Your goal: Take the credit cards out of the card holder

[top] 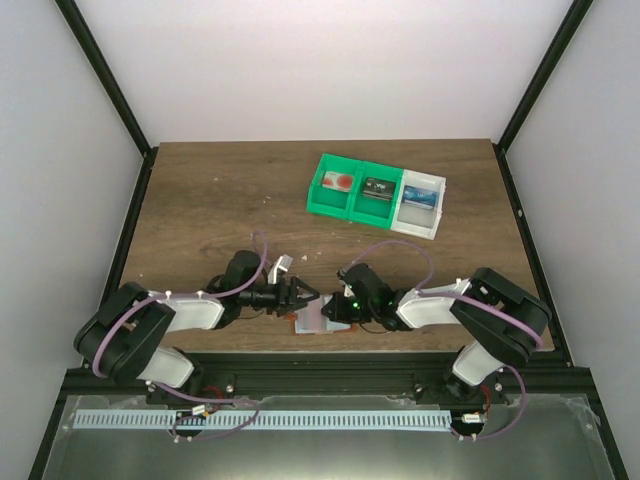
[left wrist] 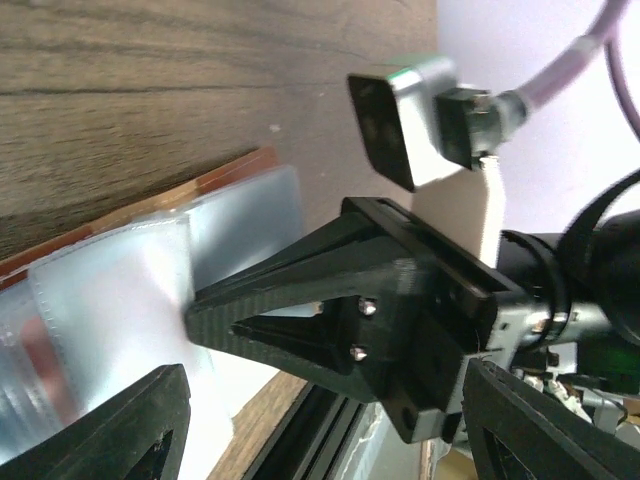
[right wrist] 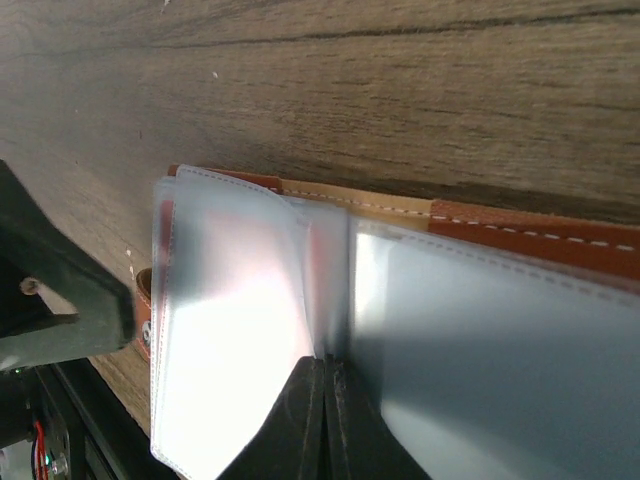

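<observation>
Open on the table (top: 220, 200) at its 6 o'clock edge, the card holder (top: 312, 322) lies with its clear sleeves (right wrist: 240, 330) up, between the two arms. The right gripper (top: 330, 312), jaws closed tight, presses its tips into the sleeves. The left gripper (top: 303, 296) hovers spread wide at the holder's 10 o'clock. Toward 1 o'clock, a red-marked white card (top: 338, 183) sits in a green bin (top: 322, 208) and a blue card (top: 422, 195) in the white bin (top: 415, 228).

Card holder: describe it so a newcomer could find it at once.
Start at the near edge of the wooden table. The card holder lies open there between the left gripper and right gripper. It is reddish-brown leather with pale clear sleeves, unlike the green and white bins farther back.
</observation>
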`<state>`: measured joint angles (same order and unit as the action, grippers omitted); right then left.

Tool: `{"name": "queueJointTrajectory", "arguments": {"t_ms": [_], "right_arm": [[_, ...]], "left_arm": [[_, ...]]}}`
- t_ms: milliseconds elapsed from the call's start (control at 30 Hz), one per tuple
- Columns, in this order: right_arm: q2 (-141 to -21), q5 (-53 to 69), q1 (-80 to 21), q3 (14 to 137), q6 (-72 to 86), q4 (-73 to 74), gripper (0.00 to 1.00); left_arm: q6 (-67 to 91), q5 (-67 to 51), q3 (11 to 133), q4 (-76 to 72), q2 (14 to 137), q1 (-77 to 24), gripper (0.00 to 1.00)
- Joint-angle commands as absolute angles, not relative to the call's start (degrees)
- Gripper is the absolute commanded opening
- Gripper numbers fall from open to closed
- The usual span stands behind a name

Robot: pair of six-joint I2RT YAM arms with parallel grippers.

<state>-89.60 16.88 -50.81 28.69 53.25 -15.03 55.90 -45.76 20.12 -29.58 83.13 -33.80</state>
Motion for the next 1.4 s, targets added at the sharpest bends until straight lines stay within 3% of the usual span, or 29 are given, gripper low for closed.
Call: {"name": "queueJointTrajectory", "arguments": {"t_ms": [0, 233, 1367], "right_arm": [[-89.17, 16.72, -51.2, 26.43, 54.14, -12.27, 0.01], [-88.68, 16.86, -50.99, 25.95, 54.27, -12.56, 0.0], [-89.38, 17.27, -50.97, 26.71, 53.88, -12.3, 0.01]], "left_arm": [[52.94, -45.13, 21.3, -26.04, 79.14, -33.99, 0.76], [47.09, -40.26, 22.4, -15.52, 76.22, -33.26, 0.79], [48.02, -42.5, 21.44, -20.35, 81.97, -32.65, 0.8]]}}
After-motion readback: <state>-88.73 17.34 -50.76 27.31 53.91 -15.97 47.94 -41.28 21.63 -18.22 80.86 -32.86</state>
